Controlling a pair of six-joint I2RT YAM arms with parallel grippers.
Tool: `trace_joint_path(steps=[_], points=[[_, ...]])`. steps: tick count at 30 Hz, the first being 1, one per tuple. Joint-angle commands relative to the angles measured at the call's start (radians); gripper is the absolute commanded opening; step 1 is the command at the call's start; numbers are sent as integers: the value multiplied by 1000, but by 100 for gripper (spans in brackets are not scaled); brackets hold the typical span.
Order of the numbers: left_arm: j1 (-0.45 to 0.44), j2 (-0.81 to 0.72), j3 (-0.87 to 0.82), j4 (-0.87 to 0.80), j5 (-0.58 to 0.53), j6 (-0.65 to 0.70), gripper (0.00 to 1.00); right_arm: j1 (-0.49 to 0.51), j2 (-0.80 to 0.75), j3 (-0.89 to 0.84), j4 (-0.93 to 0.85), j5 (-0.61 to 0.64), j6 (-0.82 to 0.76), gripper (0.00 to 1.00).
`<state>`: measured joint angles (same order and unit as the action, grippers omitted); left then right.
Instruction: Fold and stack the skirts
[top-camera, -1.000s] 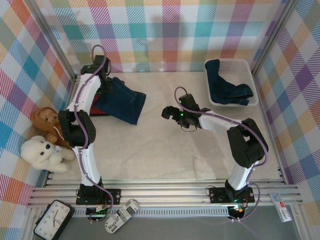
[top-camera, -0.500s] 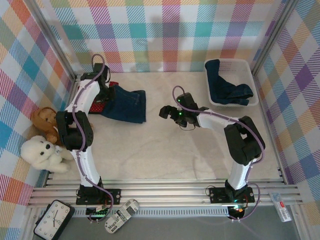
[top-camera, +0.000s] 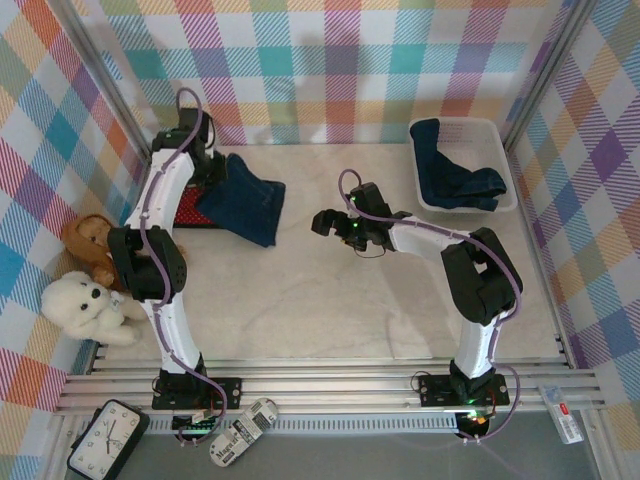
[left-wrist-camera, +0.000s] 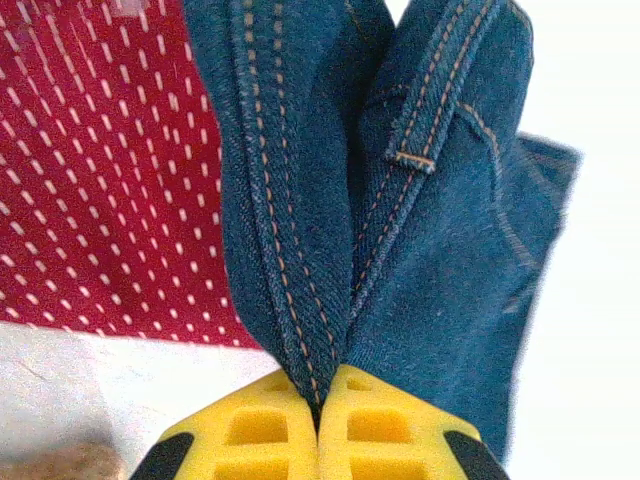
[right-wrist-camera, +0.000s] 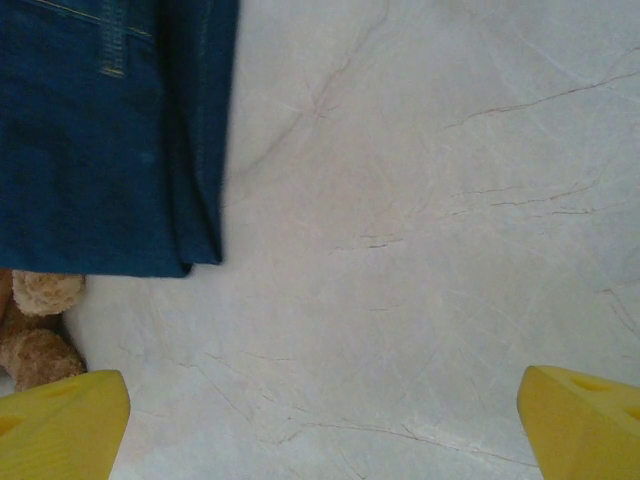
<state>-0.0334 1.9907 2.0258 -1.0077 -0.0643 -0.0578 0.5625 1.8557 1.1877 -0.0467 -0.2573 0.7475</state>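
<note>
**Left arm grips denim at the stack; right arm waits open**

At ten o'clock on my table, the left gripper (left-wrist-camera: 320, 405) is clenched on a bunched edge of the denim skirt (top-camera: 245, 200). The skirt partly covers the red dotted skirt (top-camera: 187, 213), and I judge I am placing it there to stack it. At centre, the right gripper (top-camera: 325, 222) hangs released and empty, facing the cloth. At two o'clock, another denim skirt (top-camera: 455, 175) lies crumpled in the basket (top-camera: 505, 135), awaiting folding.
</note>
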Motion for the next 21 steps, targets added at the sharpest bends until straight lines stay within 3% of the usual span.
trace_joint_path(steps=[1, 10, 20, 21], points=[[5, 22, 162, -57, -43, 58, 0, 4, 5, 27, -10, 16, -13, 99], [74, 136, 367, -131, 1, 136, 0, 4, -4, 17, -30, 30, -21, 99], [303, 200, 213, 47, 54, 128, 0, 4, -22, -8, -46, 37, -17, 99], [318, 215, 203, 61, 58, 104, 8, 4, -38, -25, -37, 43, -18, 99]])
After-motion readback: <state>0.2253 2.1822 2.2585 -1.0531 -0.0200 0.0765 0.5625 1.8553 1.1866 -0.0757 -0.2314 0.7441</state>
